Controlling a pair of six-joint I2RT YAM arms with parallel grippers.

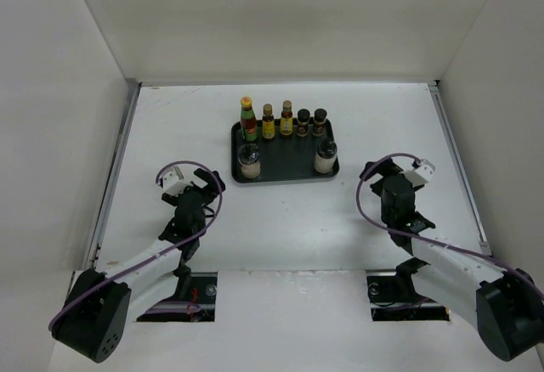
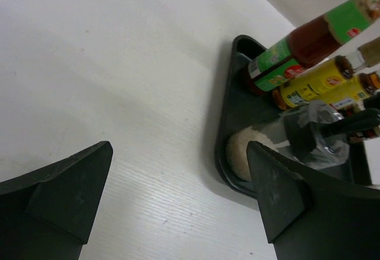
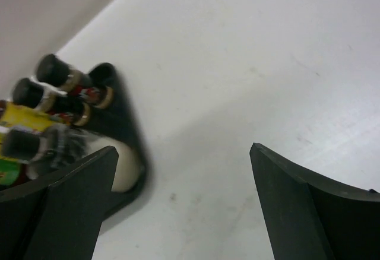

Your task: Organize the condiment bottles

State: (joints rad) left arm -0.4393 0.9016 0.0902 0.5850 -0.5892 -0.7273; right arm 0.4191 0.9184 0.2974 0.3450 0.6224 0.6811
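Note:
All seven bottles stand on the black tray [image 1: 285,172]. The back row holds the red bottle [image 1: 248,119] with green neck and yellow cap, two slim amber bottles [image 1: 269,122] and two small dark-brown bottles [image 1: 311,122]. One white black-capped jar [image 1: 249,160] stands at the front left corner and the other [image 1: 325,157] at the front right. My left gripper [image 1: 204,187] is open and empty above the table left of the tray; its wrist view shows the near jar [image 2: 243,150]. My right gripper [image 1: 374,171] is open and empty right of the tray; its wrist view shows the other jar [image 3: 126,165].
White walls enclose the table on three sides. The tray corner [image 2: 237,41] lies just right of my left gripper, and the tray's other corner [image 3: 133,186] lies just left of my right gripper. A table seam [image 1: 115,160] runs along the left.

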